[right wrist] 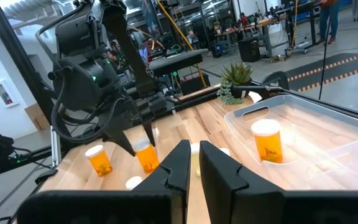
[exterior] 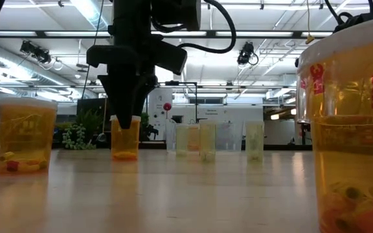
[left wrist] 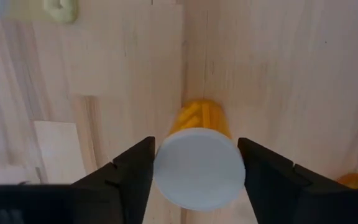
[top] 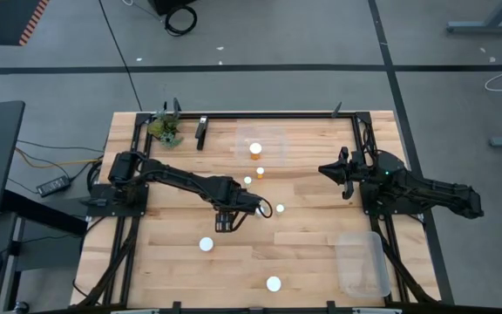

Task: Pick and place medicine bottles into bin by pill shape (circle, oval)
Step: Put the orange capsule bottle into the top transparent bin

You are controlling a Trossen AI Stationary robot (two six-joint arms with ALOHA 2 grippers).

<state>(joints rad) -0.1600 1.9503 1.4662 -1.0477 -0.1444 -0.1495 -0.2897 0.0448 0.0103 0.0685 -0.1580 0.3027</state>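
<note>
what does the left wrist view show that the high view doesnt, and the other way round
Only the left wrist view: the white cap of a bottle up close, sitting between the left claw's fingers, with its orange body visible past it.
Only the high view: the right claw parked by the table's right side, two clear bins, the green plant, other bottles scattered around.
Both: the wooden table and the left claw at that bottle.

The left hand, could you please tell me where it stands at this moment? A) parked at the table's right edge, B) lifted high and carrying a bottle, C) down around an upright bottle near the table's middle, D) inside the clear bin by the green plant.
C: the left hand has a finger on each side of a white-capped bottle standing on the table, as the left wrist and low views show.
</note>
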